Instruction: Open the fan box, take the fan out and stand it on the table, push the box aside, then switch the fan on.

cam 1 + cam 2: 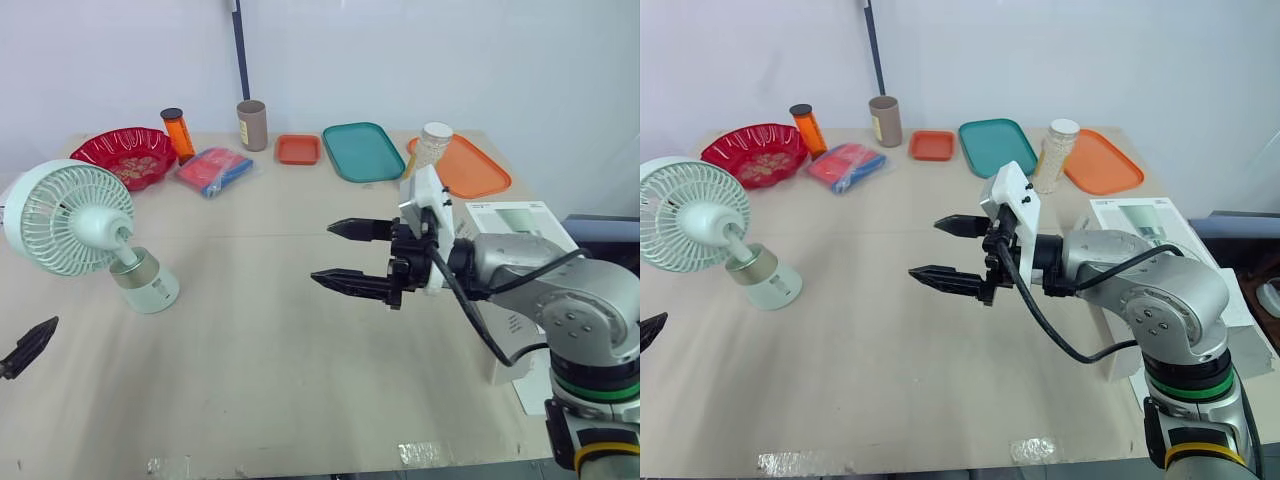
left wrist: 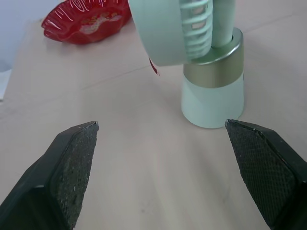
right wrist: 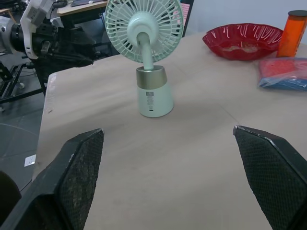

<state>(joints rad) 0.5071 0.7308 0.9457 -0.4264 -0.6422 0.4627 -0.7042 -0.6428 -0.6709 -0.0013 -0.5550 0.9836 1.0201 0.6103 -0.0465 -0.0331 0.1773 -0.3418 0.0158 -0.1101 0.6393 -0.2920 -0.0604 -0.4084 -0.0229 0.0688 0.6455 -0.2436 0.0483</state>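
Observation:
The pale green fan (image 1: 75, 215) stands upright on its round base (image 1: 150, 290) at the table's left side, its grille facing left. The white fan box (image 1: 515, 218) lies at the table's right edge, partly hidden behind my right arm. My right gripper (image 1: 322, 252) hovers open over the table's middle, pointing left toward the fan, with nothing between its fingers. My left gripper (image 2: 161, 124) is open and empty, low at the near left, a short way in front of the fan's base (image 2: 213, 91). The right wrist view shows the fan (image 3: 153, 91) some distance ahead.
Along the back stand a red bowl (image 1: 125, 155), an orange bottle (image 1: 178, 133), a brown cup (image 1: 252, 125), a red and blue packet (image 1: 213, 170), a small orange tray (image 1: 298, 149), a teal tray (image 1: 362, 151), a white jar (image 1: 433, 145) and an orange tray (image 1: 475, 168).

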